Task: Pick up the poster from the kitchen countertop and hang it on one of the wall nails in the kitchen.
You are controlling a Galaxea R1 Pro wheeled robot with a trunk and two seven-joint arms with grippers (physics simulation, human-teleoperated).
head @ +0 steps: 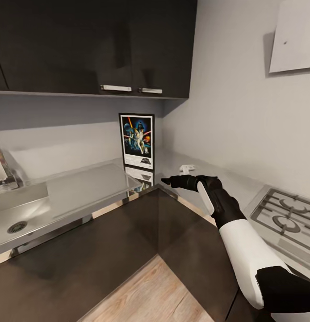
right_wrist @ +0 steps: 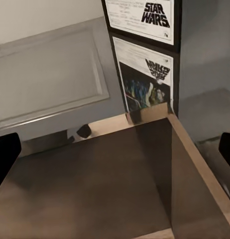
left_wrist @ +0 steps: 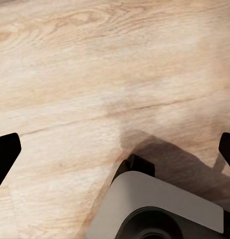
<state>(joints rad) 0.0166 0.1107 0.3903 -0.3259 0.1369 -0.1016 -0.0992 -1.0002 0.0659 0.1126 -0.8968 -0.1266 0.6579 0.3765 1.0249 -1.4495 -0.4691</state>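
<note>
Poster (head: 137,141) in thin black frame, dark blue artwork, stands upright in your glossy silver surface's (head: 90,185) corner against the wall; your right claw (head: 166,180) hovers near, empty, fingers spread; left claw's tips apart above wooden floor (left_wrist: 95,74).

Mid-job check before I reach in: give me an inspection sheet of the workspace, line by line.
Surface: kitchen countertop, glossy, mirroring.
Job's things: poster upright in the corner against the wall, ungrasped.
Clutter: small white item near the wall.
End effectors: right end effector short of the poster, fingertips apart in its wrist view; left end effector fingertip over wood floor, open.
Cables: nothing seen.
Surroundings: sink, hob, dark wall cabinets.
</note>
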